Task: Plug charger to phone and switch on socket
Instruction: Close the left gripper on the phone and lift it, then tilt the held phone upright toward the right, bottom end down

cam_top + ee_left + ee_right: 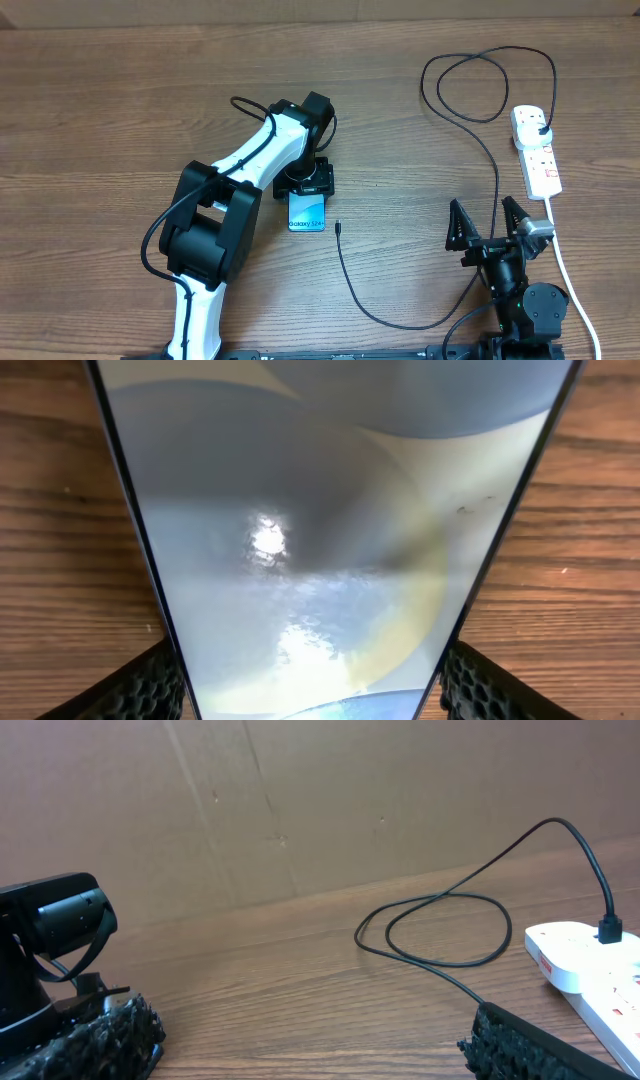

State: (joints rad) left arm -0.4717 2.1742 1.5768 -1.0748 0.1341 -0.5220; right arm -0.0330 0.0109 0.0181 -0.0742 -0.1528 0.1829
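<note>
We have the left gripper [305, 188] clamped on the phone [308, 215] and the right gripper [479, 206] agape, but the charger [338, 229] is not yet plugged into it and the socket [538, 155] is unswitched.

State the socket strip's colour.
The socket is white with red marks; the overhead view shows it best.

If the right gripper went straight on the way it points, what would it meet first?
Probably the brown wall behind the table, though depth is unclear.
</note>
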